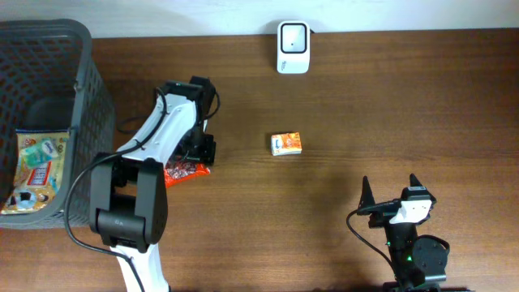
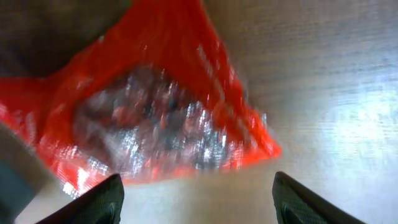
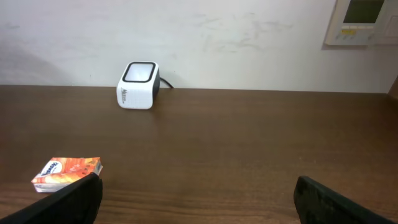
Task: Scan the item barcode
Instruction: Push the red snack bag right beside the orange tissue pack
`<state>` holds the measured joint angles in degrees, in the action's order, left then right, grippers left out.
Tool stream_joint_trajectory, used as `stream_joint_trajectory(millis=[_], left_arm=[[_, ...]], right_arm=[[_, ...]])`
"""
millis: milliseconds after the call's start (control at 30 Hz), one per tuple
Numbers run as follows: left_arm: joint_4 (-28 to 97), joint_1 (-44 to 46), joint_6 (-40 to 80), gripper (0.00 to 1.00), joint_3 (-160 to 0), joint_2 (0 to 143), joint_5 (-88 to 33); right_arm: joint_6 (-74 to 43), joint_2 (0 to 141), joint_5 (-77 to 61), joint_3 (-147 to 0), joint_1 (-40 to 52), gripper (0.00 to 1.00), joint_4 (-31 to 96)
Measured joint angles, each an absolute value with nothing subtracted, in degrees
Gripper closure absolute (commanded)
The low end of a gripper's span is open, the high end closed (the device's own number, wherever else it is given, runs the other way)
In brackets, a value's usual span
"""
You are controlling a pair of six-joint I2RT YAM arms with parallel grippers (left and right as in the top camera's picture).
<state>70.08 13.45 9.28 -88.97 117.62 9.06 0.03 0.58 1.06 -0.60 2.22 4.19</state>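
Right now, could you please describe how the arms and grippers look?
The left arm has white links, black joints and a black cable. The right arm is mostly black with a white wrist block. The left gripper and right gripper have dark fingers.

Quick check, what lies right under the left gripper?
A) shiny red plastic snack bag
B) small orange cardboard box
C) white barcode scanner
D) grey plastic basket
A: the left gripper hangs open over the shiny red plastic snack bag; the small orange cardboard box lies apart, mid-table.

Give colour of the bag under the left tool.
Red bag with silvery middle; best in left wrist view.
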Motion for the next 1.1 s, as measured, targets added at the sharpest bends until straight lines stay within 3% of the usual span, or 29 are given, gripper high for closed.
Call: stream_joint_trajectory(millis=[367,600,933,1100], left_arm=[[57.1,13.76,9.37,0.3,-81.21,116.64,8.38],[46.92,13.8,8.34,0.31,-80.68,115.37,-4.21],[31.73,26.13,7.07,0.24,-80.03,116.05,-19.35],[33.63,30.02,6.68,0.22,-81.47,116.49,-18.94]], right_arm=[[0.01,0.58,1.06,-0.6,2.22,0.02,4.19],[-0.01,0.58,1.06,-0.6,2.22,0.02,4.19],[0.03,0.58,1.06,-0.6,2.22,0.01,4.19],[0.01,0.58,1.06,-0.6,2.22,0.02,4.19]])
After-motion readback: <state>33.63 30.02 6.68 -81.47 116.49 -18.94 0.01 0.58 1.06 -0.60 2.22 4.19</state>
